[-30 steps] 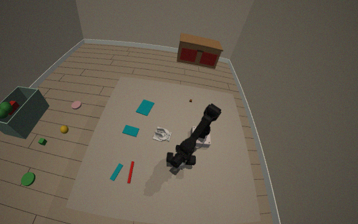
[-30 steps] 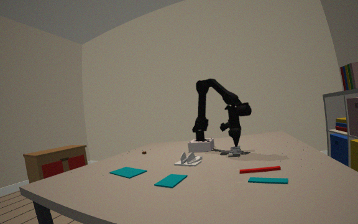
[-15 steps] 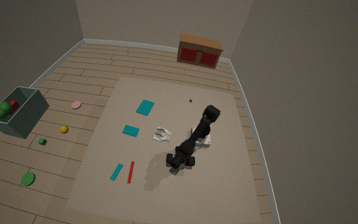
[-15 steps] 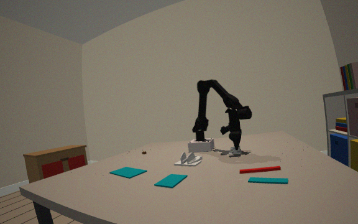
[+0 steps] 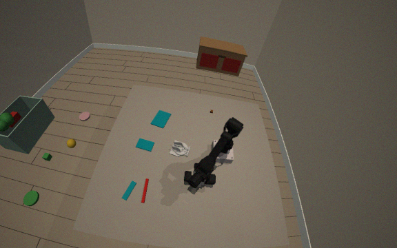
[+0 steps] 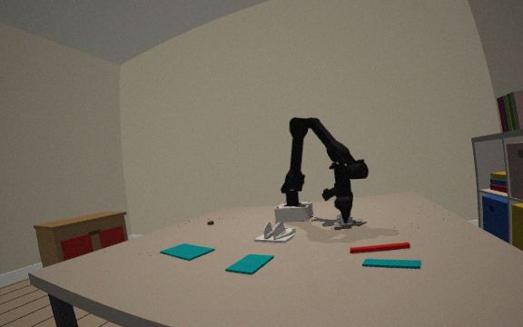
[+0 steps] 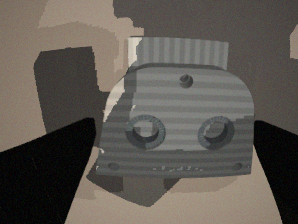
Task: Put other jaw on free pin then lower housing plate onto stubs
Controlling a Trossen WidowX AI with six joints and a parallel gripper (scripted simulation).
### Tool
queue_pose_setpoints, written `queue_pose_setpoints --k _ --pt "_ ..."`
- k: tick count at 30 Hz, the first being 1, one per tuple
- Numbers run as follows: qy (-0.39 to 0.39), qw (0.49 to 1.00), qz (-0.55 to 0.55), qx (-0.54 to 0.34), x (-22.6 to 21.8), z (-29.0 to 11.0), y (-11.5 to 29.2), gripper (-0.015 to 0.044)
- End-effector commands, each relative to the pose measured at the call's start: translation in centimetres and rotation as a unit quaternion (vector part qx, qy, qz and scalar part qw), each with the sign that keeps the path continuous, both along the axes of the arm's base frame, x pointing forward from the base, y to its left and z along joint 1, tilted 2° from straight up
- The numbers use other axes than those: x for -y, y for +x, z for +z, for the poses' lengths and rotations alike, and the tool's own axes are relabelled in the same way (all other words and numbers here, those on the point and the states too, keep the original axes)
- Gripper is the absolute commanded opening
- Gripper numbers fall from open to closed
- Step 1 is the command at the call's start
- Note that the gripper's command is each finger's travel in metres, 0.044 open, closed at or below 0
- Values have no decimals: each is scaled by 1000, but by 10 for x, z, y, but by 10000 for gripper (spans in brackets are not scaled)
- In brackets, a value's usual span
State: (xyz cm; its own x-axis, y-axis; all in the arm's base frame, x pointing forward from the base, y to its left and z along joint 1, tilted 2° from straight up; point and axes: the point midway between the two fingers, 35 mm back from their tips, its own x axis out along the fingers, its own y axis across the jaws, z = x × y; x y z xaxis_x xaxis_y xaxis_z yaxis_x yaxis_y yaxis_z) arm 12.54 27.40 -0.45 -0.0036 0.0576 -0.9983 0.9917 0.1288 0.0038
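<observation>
From my place I see the black gripper point(image 5: 200, 180) point(image 6: 345, 219) point(image 7: 177, 128) pointing down, its fingers spread wide and grasping nothing. Between them, low at the table point(image 5: 116, 213) point(image 6: 307, 282) point(image 7: 240, 202), is the grey housing plate with two round sockets point(image 5: 192, 189) point(image 6: 350, 222) point(image 7: 172, 106). The white base with upright jaw pieces point(image 5: 175, 153) point(image 6: 271, 240) stands well apart from this plate, uncovered; whether the teeth mesh, I cannot tell.
</observation>
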Motion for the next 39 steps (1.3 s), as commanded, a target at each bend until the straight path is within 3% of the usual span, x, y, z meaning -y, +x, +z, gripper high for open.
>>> queue_pose_setpoints --k 1,15,28,39 --pt "-1 1000 -2 1 0 -1 0 440" --pt "-1 1000 -2 1 0 -1 0 440" --pt "0 1000 0 0 0 -1 0 353" --pt "0 1000 0 0 0 0 0 351"
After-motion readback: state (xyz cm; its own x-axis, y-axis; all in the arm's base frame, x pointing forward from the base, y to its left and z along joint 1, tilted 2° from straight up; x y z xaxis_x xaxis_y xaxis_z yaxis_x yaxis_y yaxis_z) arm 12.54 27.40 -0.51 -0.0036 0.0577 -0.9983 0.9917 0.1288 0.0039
